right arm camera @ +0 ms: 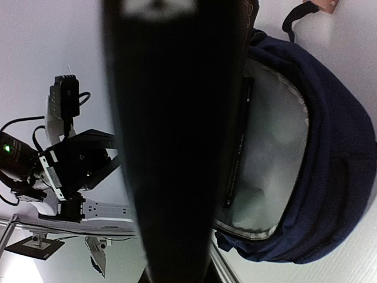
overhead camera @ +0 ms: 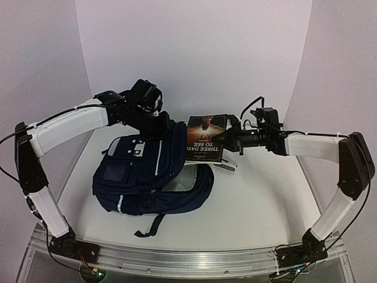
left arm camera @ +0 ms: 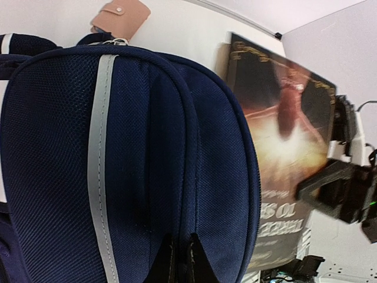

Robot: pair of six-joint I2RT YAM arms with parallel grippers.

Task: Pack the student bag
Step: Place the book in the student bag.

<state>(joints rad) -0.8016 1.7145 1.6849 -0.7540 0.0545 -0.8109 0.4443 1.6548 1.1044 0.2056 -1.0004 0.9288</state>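
The navy student bag [overhead camera: 147, 177] lies on the table with its grey-lined main opening [right arm camera: 271, 159] gaping to the right. My left gripper [overhead camera: 160, 127] is at the bag's top, and its fingertips [left arm camera: 162, 262] pinch a fold of the navy fabric [left arm camera: 147, 147] beside the grey stripe. My right gripper [overhead camera: 231, 141] is shut on a dark book [overhead camera: 206, 138] titled "Three Days to See". It holds the book upright just above the opening. In the right wrist view the book [right arm camera: 177, 147] is a black blur hiding the jaws.
A tan wallet [left arm camera: 121, 16] lies on the table beyond the bag's top. A white flat object [overhead camera: 227, 165] sits under the book's right side. White walls close in at the back and both sides. The aluminium rail [overhead camera: 188, 259] runs along the near edge.
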